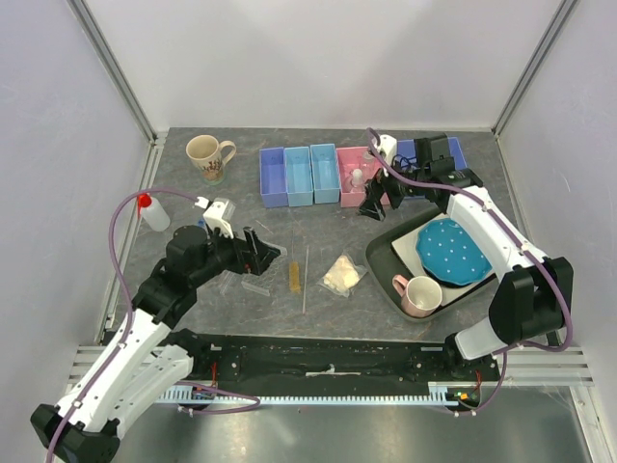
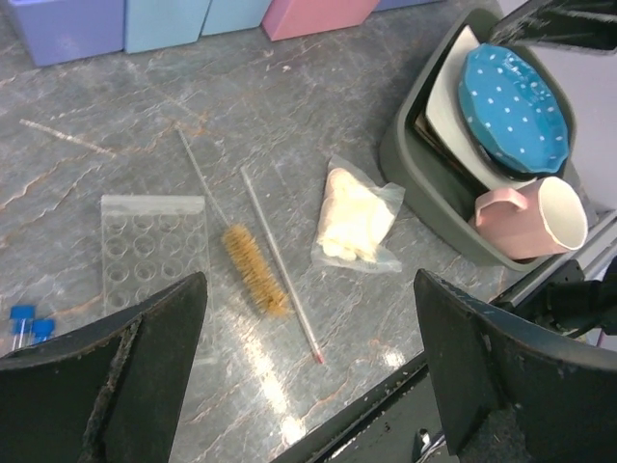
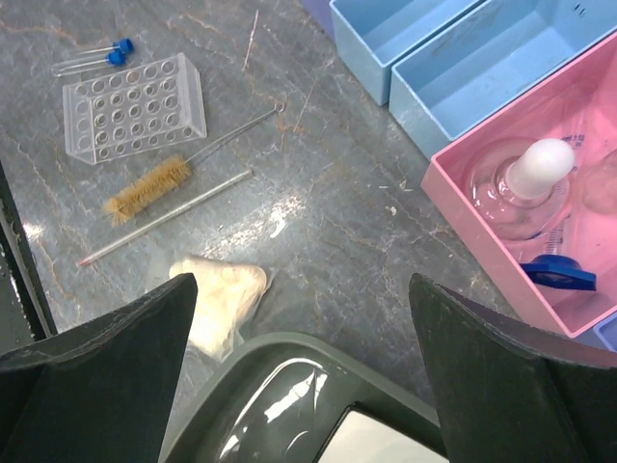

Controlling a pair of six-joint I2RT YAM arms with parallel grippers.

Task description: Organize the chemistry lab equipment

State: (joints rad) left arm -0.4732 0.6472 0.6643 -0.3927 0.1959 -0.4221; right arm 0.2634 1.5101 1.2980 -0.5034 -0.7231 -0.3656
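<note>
My left gripper (image 1: 265, 251) is open and empty, hovering above a clear rack (image 2: 154, 251). Beside the rack lie an amber brush stick (image 2: 255, 268), a thin rod (image 2: 281, 265) and a whitish bag (image 2: 355, 217). Blue-capped tubes (image 2: 29, 323) lie at the left edge of the left wrist view. My right gripper (image 1: 381, 207) is open and empty, over the table between the pink bin (image 3: 463, 207) and the tray corner. A white-capped clear bottle (image 3: 535, 174) lies in the pink bin. A red-capped squeeze bottle (image 1: 149, 210) stands at the far left.
Purple (image 1: 274, 176) and light blue bins (image 1: 310, 176) line the back. A dark tray (image 1: 386, 256) holds a blue dotted plate (image 1: 453, 249) and a pink mug (image 1: 419, 294). A beige mug (image 1: 207, 154) stands at the back left.
</note>
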